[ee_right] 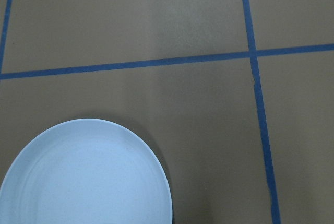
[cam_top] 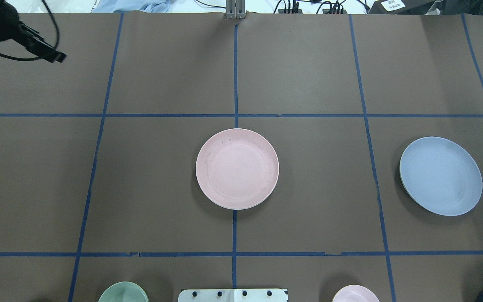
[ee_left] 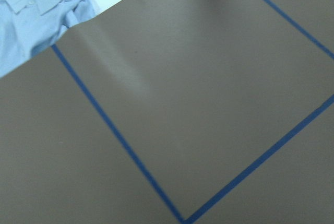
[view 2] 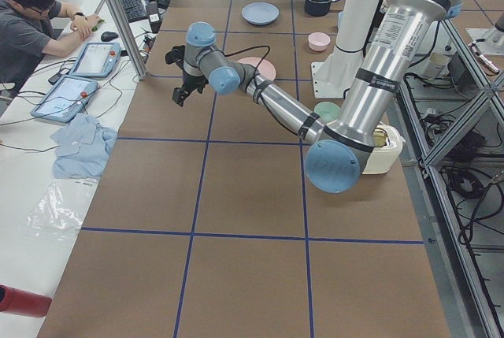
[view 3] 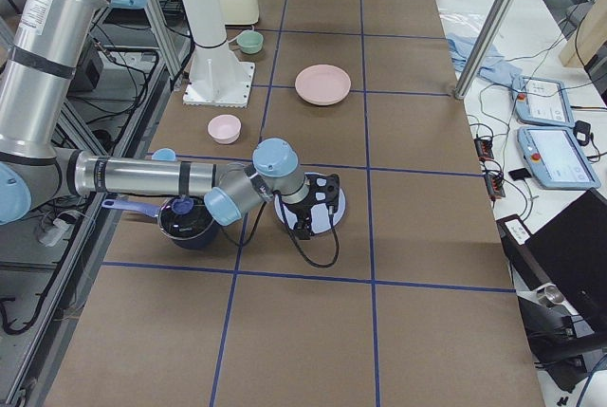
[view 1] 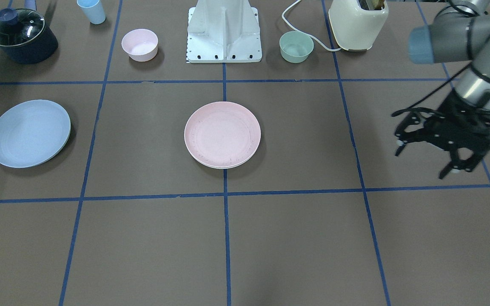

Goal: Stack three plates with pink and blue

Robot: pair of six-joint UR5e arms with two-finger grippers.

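The pale pink plate [view 1: 222, 134] lies flat at the table's middle [cam_top: 237, 168]. The light blue plate [view 1: 29, 133] lies flat towards the robot's right [cam_top: 440, 176] and shows in the right wrist view [ee_right: 86, 177]. No separate cream-white plate shows; a thin pale edge peeks from under the blue plate's rim, and I cannot tell what it is. My left gripper [view 1: 420, 165] is open and empty, held above the bare table far to the robot's left [cam_top: 46, 53]. My right gripper [view 3: 313, 215] shows in the exterior right view and at the top edge of the exterior left view, above the blue plate; I cannot tell its state.
Along the robot's side stand a dark pot with a glass lid [view 1: 21, 36], a blue cup [view 1: 92, 10], a small pink bowl [view 1: 139, 44], the white arm base [view 1: 223, 36], a small green bowl [view 1: 296, 46] and a cream toaster [view 1: 357, 23]. A blue cloth [ee_left: 42, 10] lies off the table's edge.
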